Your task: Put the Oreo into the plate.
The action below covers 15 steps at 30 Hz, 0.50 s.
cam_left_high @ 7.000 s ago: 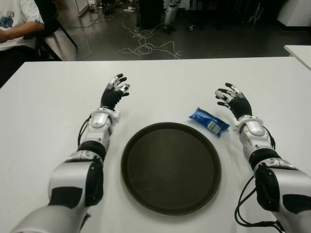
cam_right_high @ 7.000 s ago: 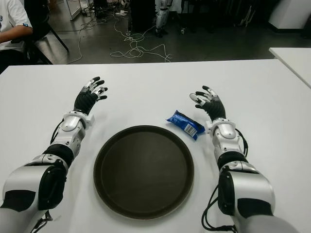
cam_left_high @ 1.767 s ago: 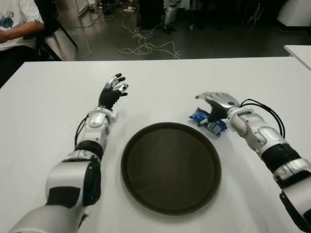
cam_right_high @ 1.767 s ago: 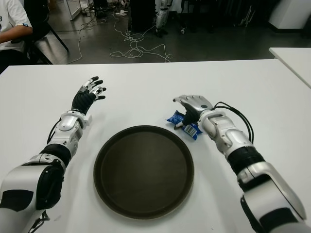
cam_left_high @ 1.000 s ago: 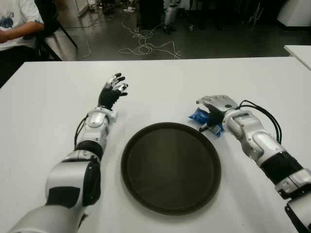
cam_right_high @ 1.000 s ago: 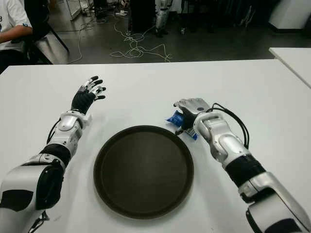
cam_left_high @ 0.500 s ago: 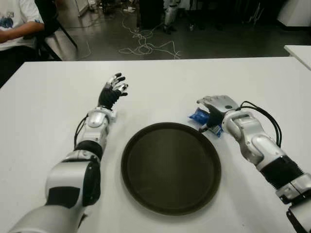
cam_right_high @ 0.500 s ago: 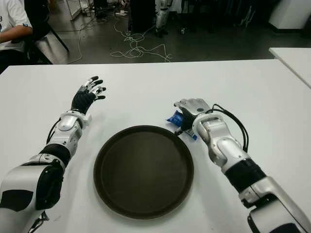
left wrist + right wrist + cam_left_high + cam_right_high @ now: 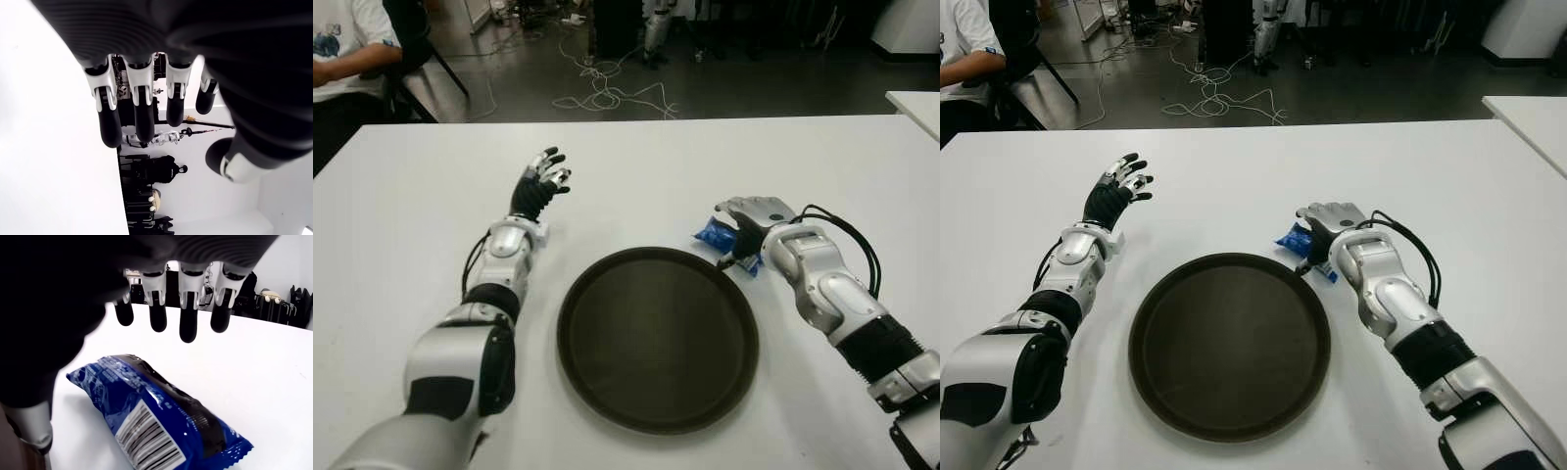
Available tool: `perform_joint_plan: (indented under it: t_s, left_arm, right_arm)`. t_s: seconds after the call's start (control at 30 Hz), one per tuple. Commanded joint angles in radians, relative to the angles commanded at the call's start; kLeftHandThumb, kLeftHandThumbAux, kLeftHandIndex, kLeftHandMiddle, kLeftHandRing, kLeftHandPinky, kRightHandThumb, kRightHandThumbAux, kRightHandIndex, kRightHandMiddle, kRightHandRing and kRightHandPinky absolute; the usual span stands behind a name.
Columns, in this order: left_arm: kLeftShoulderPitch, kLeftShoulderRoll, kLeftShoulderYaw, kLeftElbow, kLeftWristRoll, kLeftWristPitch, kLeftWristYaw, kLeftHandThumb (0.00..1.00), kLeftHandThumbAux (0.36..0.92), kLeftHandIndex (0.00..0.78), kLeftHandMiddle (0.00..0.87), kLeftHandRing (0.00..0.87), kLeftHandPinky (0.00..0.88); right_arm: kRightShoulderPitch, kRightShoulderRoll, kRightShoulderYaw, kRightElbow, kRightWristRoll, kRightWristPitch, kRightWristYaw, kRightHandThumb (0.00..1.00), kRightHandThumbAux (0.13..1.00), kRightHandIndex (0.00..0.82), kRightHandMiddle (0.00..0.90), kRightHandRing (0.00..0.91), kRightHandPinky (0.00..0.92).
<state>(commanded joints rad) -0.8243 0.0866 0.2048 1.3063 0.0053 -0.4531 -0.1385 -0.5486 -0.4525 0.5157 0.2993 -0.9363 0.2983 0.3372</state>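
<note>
While the Oreo packet [image 9: 156, 418] lies on the white worktop [image 9: 401, 255] just beyond the far right rim of the plate [image 9: 657, 338], the task looks to be at its grasping step, with nothing yet delivered. The right robot hand [image 9: 751, 220] hovers palm down directly over the packet, covering most of it in the eye views so that only the blue left end and a bit of the near right end show. Its own wrist view shows the fingers [image 9: 188, 308] extended and spread above the wrapper, with a clear gap of worktop between the fingertips and the packet, so the hand holds nothing and has not closed.

The round dark plate sits empty in the near middle of the worktop, between the two arms. The left robot hand [image 9: 540, 181] shows to the far left of the plate, fingers spread and holding nothing, and takes no part.

By this reading, what is left is nearly everything: closing the fingers around the packet, lifting it, carrying it the short way left and nearer over the rim, and letting go inside the plate. A slippery wrapper may slide as the fingers close.
</note>
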Motion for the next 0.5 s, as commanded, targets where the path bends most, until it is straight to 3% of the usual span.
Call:
perform_joint_plan:
  t_s: [0.5]
  left_arm:
    - [0.000, 0.001, 0.003, 0.000, 0.002, -0.003, 0.007, 0.152, 0.631, 0.054, 0.158, 0.194, 0.274]
  right_arm:
    - [-0.056, 0.006, -0.033, 0.139, 0.025, -0.024, -0.055, 0.000, 0.713, 0.123, 0.144, 0.154, 0.135]
